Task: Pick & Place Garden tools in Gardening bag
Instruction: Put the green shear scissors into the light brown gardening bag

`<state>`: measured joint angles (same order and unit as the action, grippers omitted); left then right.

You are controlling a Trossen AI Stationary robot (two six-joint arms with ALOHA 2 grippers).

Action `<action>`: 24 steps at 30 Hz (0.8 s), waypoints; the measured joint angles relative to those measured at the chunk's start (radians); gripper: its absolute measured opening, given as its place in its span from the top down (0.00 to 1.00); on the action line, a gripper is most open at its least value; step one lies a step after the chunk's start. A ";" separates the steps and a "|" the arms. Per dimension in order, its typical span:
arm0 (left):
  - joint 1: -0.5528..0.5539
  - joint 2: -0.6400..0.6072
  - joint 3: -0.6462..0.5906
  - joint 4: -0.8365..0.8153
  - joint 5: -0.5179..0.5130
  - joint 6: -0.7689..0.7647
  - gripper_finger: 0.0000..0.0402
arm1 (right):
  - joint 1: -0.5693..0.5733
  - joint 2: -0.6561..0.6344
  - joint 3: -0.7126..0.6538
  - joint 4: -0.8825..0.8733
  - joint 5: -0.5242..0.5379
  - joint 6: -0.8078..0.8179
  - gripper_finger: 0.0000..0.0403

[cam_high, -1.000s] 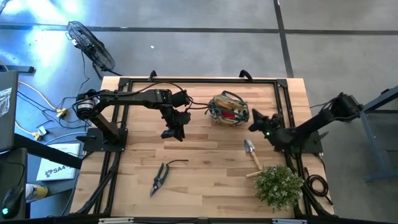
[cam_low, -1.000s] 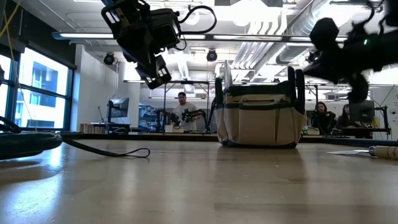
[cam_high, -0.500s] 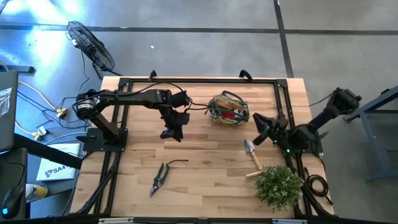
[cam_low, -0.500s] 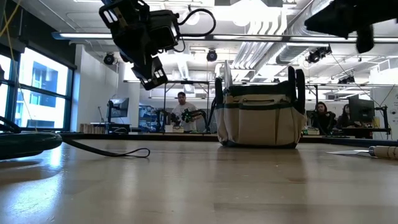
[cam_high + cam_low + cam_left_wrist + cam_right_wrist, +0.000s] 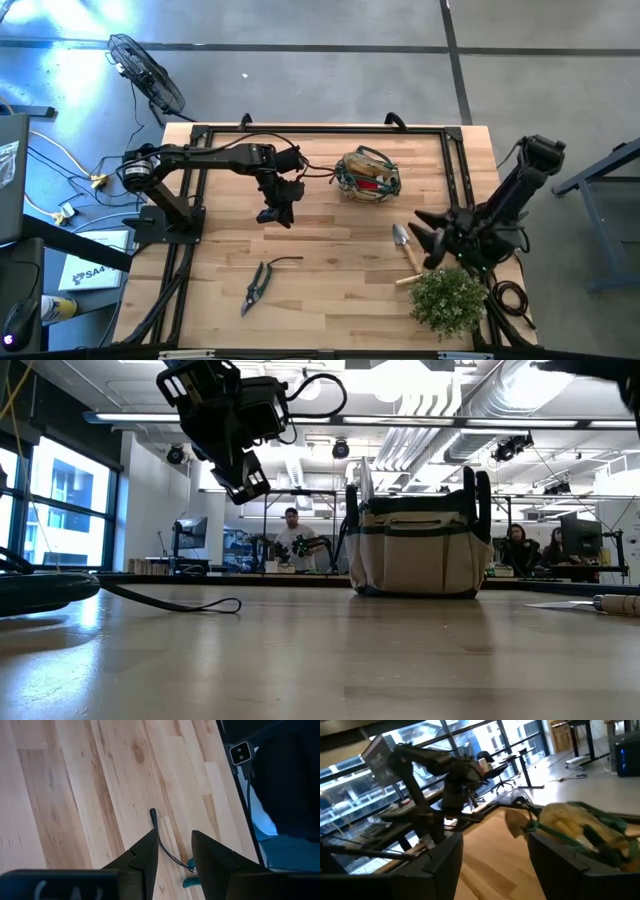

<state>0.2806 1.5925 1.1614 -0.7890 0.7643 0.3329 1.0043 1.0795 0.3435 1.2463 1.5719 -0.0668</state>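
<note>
The olive-tan gardening bag (image 5: pixel 367 175) stands upright on its base at the table's far middle, and red and pale things show inside it. A trowel (image 5: pixel 405 246) with a pale handle lies flat to the bag's near right. Dark pruning shears (image 5: pixel 257 284) with a thin loop (image 5: pixel 156 824) lie near the front left. My right gripper (image 5: pixel 425 238) hovers open just right of the trowel, pointing at the bag (image 5: pixel 580 832). To the bag's left, my left gripper (image 5: pixel 275 213) hangs open and empty above the table.
A bushy green plant (image 5: pixel 447 298) stands at the near right corner, close to my right arm. A black frame (image 5: pixel 320 130) runs around the tabletop. Bare wood lies between the shears and the trowel. People sit in the room beyond the table (image 5: pixel 292 540).
My right gripper has swung from beside the bag toward the table's near edge and risen out of the low view. It has turned and opened, and now hovers beside the trowel. The bag and the tools have stayed where they were.
</note>
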 joint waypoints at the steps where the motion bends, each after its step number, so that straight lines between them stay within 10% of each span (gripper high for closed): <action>1: 0.000 0.000 0.000 0.000 0.000 0.000 0.72 | 0.004 0.008 0.028 -0.015 0.000 -0.023 0.47; 12: 0.000 -0.012 0.001 -0.087 0.102 -0.008 0.72 | 0.029 0.034 0.233 -0.022 -0.001 -0.487 0.47; 24: -0.007 -0.020 0.002 -0.060 0.189 -0.042 0.72 | -0.010 -0.019 0.237 -0.016 0.000 -0.541 0.47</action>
<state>0.2734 1.5723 1.1629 -0.8488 0.9534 0.2905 0.9946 1.0606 0.5800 1.2304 1.5719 -0.6077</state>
